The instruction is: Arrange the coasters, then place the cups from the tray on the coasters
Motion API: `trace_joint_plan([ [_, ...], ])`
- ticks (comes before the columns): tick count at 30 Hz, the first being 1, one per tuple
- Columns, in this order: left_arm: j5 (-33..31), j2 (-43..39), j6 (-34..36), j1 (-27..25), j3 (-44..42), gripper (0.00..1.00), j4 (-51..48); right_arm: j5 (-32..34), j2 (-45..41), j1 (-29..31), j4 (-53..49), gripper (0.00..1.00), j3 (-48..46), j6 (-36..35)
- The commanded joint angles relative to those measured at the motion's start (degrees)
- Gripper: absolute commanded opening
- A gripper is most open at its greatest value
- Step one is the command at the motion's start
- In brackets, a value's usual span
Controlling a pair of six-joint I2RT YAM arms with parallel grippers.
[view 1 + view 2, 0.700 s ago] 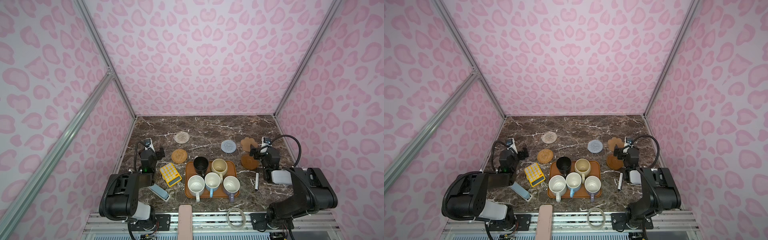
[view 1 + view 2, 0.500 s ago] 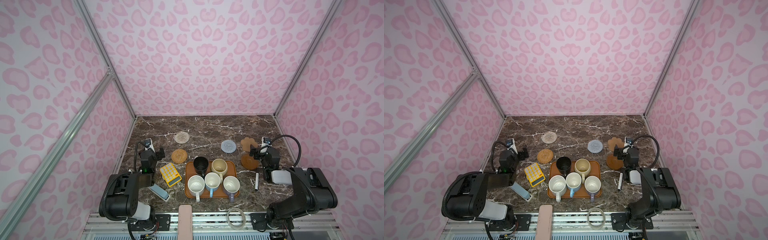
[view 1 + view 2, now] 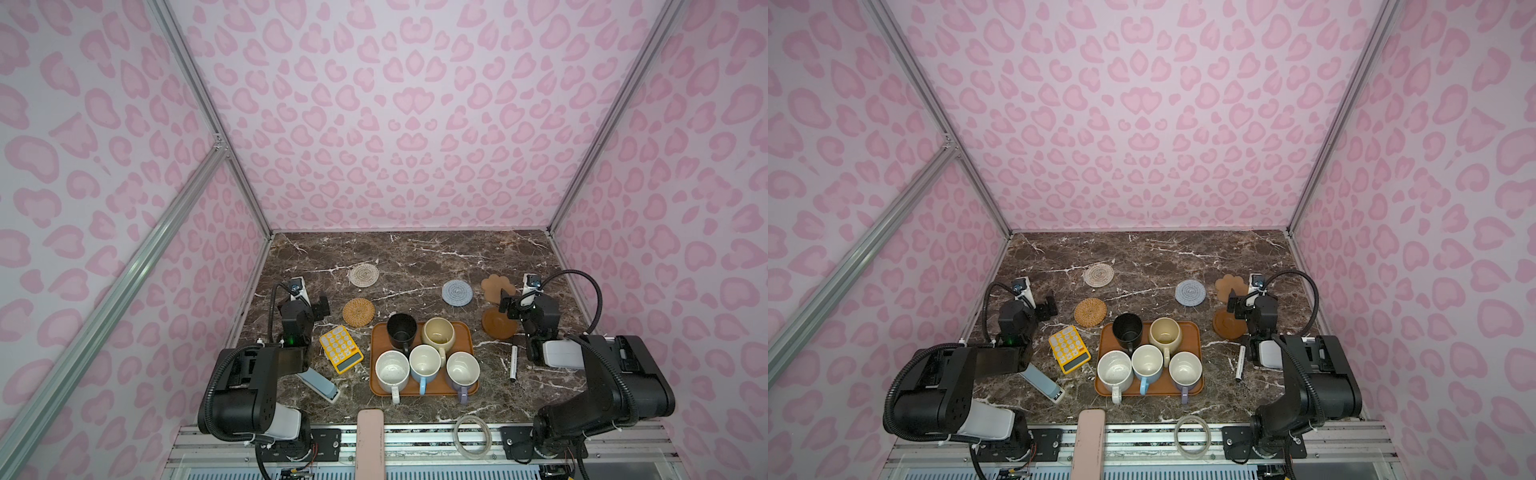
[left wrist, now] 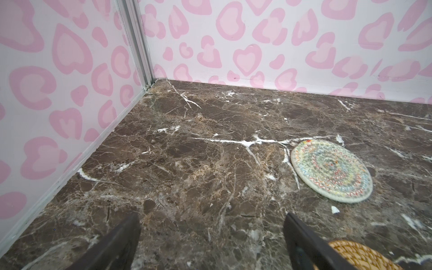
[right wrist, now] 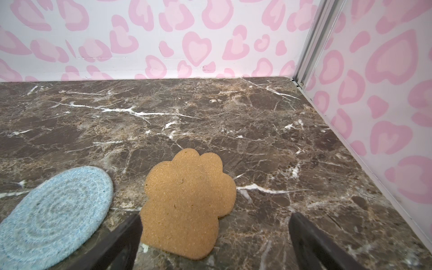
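The orange-brown tray (image 3: 374, 376) holds five cups: black (image 3: 401, 330), cream-yellow (image 3: 437, 334), white (image 3: 390, 372), blue-sided (image 3: 424, 363) and lavender-sided (image 3: 462, 370). Coasters lie behind it: whitish woven (image 3: 363, 274), tan rattan (image 3: 358, 312), light-blue (image 3: 457, 292), brown flower-shaped (image 3: 494, 284) and a dark-brown disc (image 3: 496, 328). My left gripper (image 4: 211, 216) is open and empty over bare marble, left of the rattan coaster (image 4: 355, 256) and short of the whitish one (image 4: 332, 171). My right gripper (image 5: 215, 217) is open, low over the near edge of the flower coaster (image 5: 187, 203), beside the light-blue one (image 5: 53, 210).
A yellow calculator (image 3: 340, 349) and a blue-grey stapler (image 3: 320, 384) lie left of the tray. A pen (image 3: 514, 362) lies to its right. A clear ring (image 3: 472, 436) and a pink bar (image 3: 370, 440) sit at the front rail. Pink walls close three sides.
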Motion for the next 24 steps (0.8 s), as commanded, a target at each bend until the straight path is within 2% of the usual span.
trace_joint_plan([
  [1,0.2,-0.4,0.2,0.1,-0.1,0.97,1.8,0.0,0.2,0.0,0.5,1.0,0.1,-0.3],
  [11,0.1,-0.7,0.1,0.1,-0.5,0.97,2.3,-0.1,-0.1,-0.1,1.3,1.0,-0.5,0.0],
  [15,-0.3,-4.2,0.0,0.1,3.3,0.97,-7.1,1.8,-3.1,-0.5,1.4,1.0,-1.5,1.6],
  [19,-0.8,-10.3,-0.1,0.1,4.2,0.98,-12.7,0.0,-10.5,-0.6,-10.6,1.0,1.5,1.0],
  [24,1.5,-20.3,-6.3,0.1,8.8,0.97,-25.3,-0.1,-19.1,-0.7,-30.5,1.0,9.7,9.2],
])
